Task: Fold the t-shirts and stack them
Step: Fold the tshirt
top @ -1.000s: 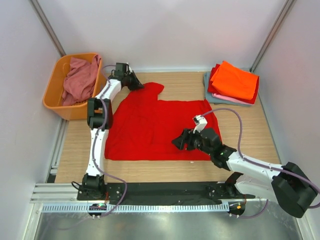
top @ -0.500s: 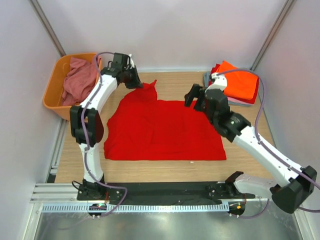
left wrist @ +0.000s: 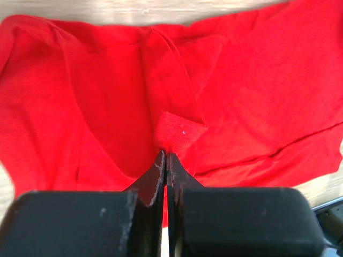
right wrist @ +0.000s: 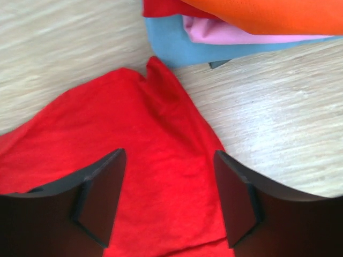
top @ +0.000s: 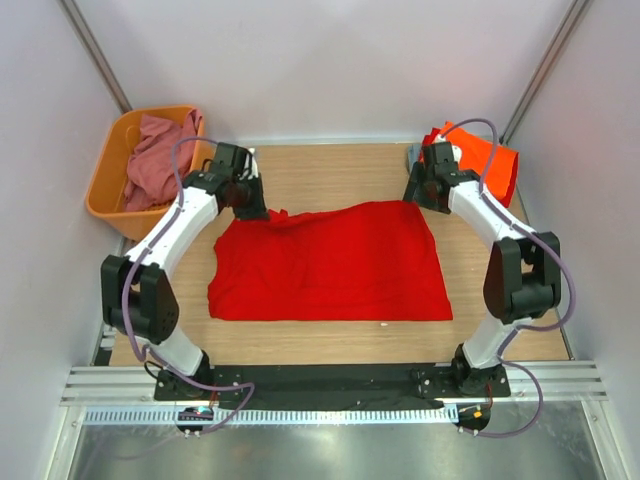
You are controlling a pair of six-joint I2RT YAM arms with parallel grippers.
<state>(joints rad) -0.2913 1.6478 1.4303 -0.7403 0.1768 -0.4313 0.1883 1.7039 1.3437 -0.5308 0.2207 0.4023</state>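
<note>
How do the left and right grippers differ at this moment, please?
The left gripper is shut, pinching a fold of the red t-shirt; the right gripper is open, holding nothing. The left gripper is at the shirt's far left corner, near the orange basket; the right gripper hangs over its far right corner, beside the folded stack. Both are at the shirt's far edge.

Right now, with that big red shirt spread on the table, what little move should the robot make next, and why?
Probably lower the right gripper and close it on the far right corner of the red shirt. The left gripper is shut on the shirt's far left edge, while the right one hangs open above its corner, holding nothing.
</note>
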